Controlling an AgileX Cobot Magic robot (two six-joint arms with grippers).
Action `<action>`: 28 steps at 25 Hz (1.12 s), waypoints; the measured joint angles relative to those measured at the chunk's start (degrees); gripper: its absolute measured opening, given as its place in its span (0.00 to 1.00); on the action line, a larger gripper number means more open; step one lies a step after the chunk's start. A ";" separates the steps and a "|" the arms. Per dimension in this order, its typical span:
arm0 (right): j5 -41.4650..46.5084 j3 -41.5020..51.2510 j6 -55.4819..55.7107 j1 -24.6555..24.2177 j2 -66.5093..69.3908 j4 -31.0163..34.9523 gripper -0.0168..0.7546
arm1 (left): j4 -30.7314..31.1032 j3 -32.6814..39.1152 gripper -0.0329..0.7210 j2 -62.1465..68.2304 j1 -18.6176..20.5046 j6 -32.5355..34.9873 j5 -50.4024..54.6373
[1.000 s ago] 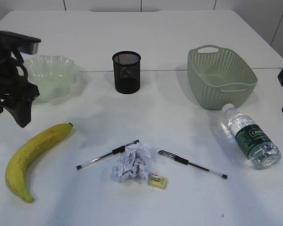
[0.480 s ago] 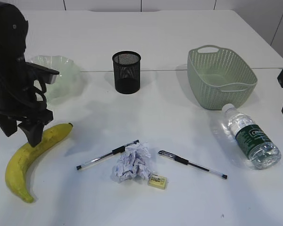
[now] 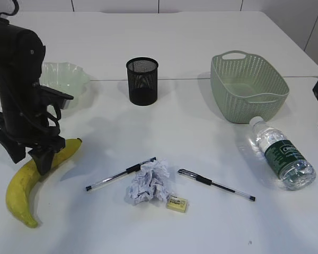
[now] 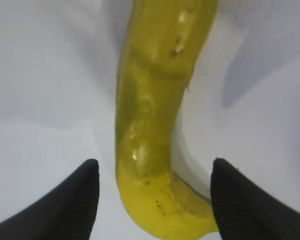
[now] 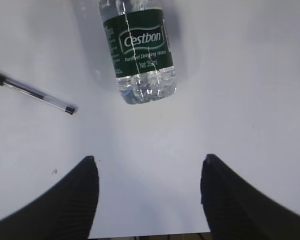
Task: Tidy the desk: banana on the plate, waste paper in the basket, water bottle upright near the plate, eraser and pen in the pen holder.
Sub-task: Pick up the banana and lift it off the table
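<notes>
matte black arm, ribbed black pincer fingers.

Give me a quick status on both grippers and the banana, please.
Left gripper open, straddling the banana on the desk. Right gripper open, empty, above the lying bottle. Plate empty, path clear.

**Task items on the desk**

Banana lies flat at left-front. Plate, pen holder and basket stand behind. Waste paper, eraser and two pens lie centre-front. Water bottle lies on its side.
</notes>
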 joint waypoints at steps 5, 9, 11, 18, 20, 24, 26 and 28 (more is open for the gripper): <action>0.00 0.00 0.00 0.00 0.13 -0.21 0.65 | 0.23 0.00 0.69 1.46 0.11 0.11 -0.57; 0.00 0.00 0.00 0.00 0.17 -0.31 0.65 | 0.37 0.00 0.69 2.58 0.45 0.11 -1.04; 0.00 0.00 0.00 0.00 0.17 -0.31 0.65 | 0.41 0.00 0.69 2.58 0.54 0.11 -1.72; 0.00 0.00 0.00 0.00 0.17 -0.31 0.65 | 0.50 0.00 0.69 3.29 1.03 0.11 -2.45; 0.00 0.00 0.00 0.00 0.17 -0.31 0.65 | 0.50 0.00 0.69 3.29 1.03 0.11 -2.81; 0.00 0.00 0.00 0.00 0.17 -0.31 0.65 | 0.50 0.00 0.69 3.38 1.03 0.23 -3.21; 0.00 0.00 -0.10 0.00 0.17 -0.31 0.65 | 0.50 0.00 0.69 3.41 1.03 0.33 -3.21; 0.00 0.00 -0.10 0.00 0.17 -0.31 0.65 | 0.50 0.00 0.69 3.52 1.03 0.33 -3.24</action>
